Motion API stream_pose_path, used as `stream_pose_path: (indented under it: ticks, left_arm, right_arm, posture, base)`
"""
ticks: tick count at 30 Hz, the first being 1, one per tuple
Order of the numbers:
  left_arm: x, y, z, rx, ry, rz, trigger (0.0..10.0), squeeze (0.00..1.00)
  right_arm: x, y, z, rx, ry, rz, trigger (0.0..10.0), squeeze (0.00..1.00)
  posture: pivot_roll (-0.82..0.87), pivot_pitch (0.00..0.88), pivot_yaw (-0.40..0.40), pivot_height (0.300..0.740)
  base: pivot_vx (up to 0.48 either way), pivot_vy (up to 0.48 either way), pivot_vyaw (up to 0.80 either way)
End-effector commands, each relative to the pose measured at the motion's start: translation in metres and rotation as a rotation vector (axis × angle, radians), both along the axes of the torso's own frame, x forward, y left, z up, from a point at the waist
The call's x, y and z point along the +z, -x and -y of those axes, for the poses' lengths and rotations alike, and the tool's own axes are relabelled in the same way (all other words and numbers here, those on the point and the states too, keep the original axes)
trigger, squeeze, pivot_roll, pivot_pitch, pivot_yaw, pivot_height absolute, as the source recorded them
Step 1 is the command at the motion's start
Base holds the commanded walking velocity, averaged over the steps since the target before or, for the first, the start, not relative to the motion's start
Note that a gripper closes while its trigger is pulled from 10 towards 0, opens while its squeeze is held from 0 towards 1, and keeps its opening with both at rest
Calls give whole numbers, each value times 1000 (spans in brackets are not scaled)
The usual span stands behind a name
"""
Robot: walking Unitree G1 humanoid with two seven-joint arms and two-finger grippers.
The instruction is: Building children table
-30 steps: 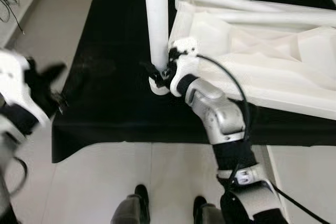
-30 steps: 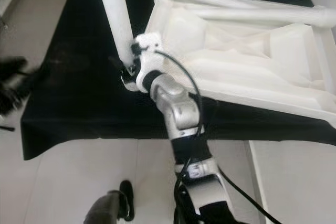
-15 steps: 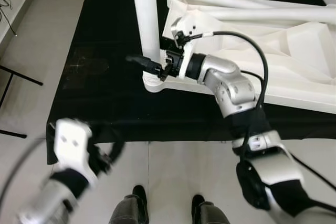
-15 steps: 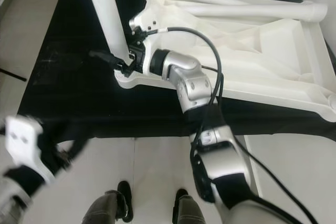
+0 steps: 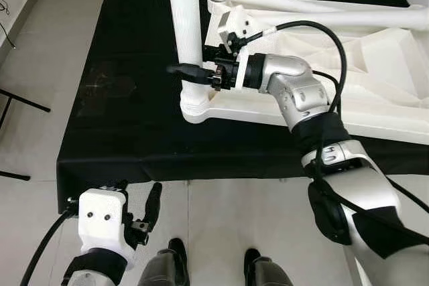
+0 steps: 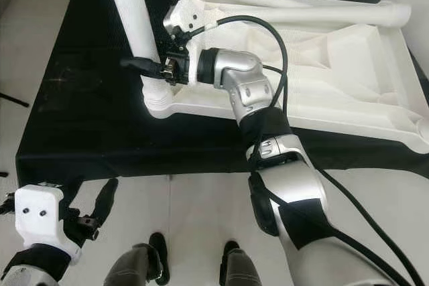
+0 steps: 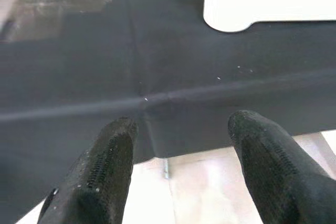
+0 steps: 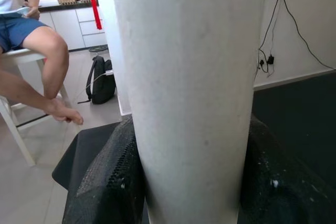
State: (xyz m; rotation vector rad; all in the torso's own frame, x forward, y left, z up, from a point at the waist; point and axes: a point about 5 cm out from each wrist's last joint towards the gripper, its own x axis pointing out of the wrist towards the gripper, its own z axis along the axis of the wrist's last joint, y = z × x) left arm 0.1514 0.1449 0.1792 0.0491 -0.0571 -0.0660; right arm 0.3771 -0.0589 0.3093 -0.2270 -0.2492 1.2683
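Note:
A white children's table [image 5: 375, 98] lies upside down on a black cloth [image 5: 120, 98]. One white table leg [image 5: 186, 25] stands upright in its near left corner socket. My right gripper [image 5: 194, 72] is shut on that leg just above the socket; in the right wrist view its black fingers [image 8: 105, 182] press both sides of the leg [image 8: 194, 77]. My left gripper [image 5: 139, 199] hangs low before the cloth's front edge, open and holding nothing, with a wide gap between its fingers [image 7: 100, 166].
Two more white legs [image 5: 301, 5] lie along the far side of the overturned table. Grey tiled floor [image 5: 221, 232] and my feet [image 5: 177, 252] are below. A thin black stand [image 5: 20, 102] is at the left. A seated person [image 8: 37, 40] and a backpack [image 8: 102, 85] are beyond.
My left arm swung from the left side down to the front of the cloth. My right wrist turned around the leg while staying shut on it. The camera shifted slightly.

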Motion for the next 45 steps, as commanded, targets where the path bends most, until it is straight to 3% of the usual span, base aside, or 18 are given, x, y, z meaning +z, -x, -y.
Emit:
stream_pose_path:
  ticks: [1,5,7,9,10,11,15,21,22,23,25,26,27,29,32,37,38,45]
  left_arm:
    - [-6,3,0,26,-48,-8,10000,0]
    - [-8,4,0,53,-71,3,10000,0]
    - [-10,3,0,63,-82,7,10000,0]
    - [-10,3,0,63,-82,7,10000,0]
    - [-10,3,-1,65,-86,10,10000,0]
    - [-11,1,-1,70,-91,18,10000,0]
    - [-12,-4,0,70,-100,32,10000,0]
    - [-15,-12,0,63,-122,45,10000,0]
    - [-15,-14,0,52,-125,48,10000,0]
    - [-16,-16,0,48,-127,51,10000,0]
    - [-16,-17,0,49,-129,50,10000,0]
    - [-17,-19,0,47,-129,52,10000,0]
    - [-17,-20,0,44,-131,55,10000,0]
    - [-18,-23,2,34,-133,61,10000,0]
    - [-19,-26,3,24,-126,63,10000,0]
    - [-19,-28,6,15,-130,74,10000,0]
    - [-19,-28,7,16,-130,75,10000,0]
    - [-20,-27,8,23,-125,76,10000,0]
  right_arm:
    - [-34,-3,2,-43,55,-109,0,0]
    - [-66,3,17,-210,75,-190,0,0]
    - [-102,17,30,-653,9,-292,0,0]
    - [-102,17,30,-653,9,-292,0,0]
    - [-110,21,36,-780,-9,-316,0,0]
    - [-134,47,28,-850,13,-342,0,0]
    - [-148,73,14,-856,22,-334,0,0]
    - [-142,60,-1,-853,12,-330,0,0]
    - [-137,59,-3,-845,-23,-342,7765,0]
    - [-133,58,-6,-818,-36,-331,10000,0]
    - [-129,57,-8,-785,-45,-315,10000,0]
    - [-121,57,-11,-717,-86,-312,10000,875]
    - [-114,57,-14,-641,-109,-301,10000,1000]
    - [-102,59,-20,-481,-165,-306,10000,1000]
    - [-80,52,-19,-278,-93,-97,10000,1000]
    - [-61,35,-15,-172,-36,-26,10000,992]
    - [-58,33,-17,-120,-16,-18,10000,0]
    - [-49,28,-22,34,37,-20,10000,0]
  posture:
    - [20,302,-13,740]
    - [17,301,-19,740]
    - [18,300,-26,740]
    - [18,300,-26,740]
    - [18,300,-26,740]
    - [18,304,-14,740]
    - [16,289,-1,740]
    - [40,271,1,740]
    - [38,273,0,740]
    - [33,270,2,740]
    - [31,268,2,740]
    - [32,265,2,740]
    - [36,261,1,740]
    - [36,260,2,740]
    - [38,254,10,740]
    - [49,250,8,740]
    - [58,249,3,740]
    - [61,248,-4,740]
  base:
    - [0,0,0]
    - [0,0,0]
    - [0,0,0]
    - [0,0,0]
    - [0,0,0]
    - [0,0,0]
    - [0,0,0]
    - [0,0,0]
    - [0,0,0]
    - [0,0,0]
    - [0,0,0]
    - [0,0,0]
    - [0,0,0]
    - [0,0,0]
    - [0,0,0]
    - [0,0,0]
    - [0,0,0]
    - [0,0,0]
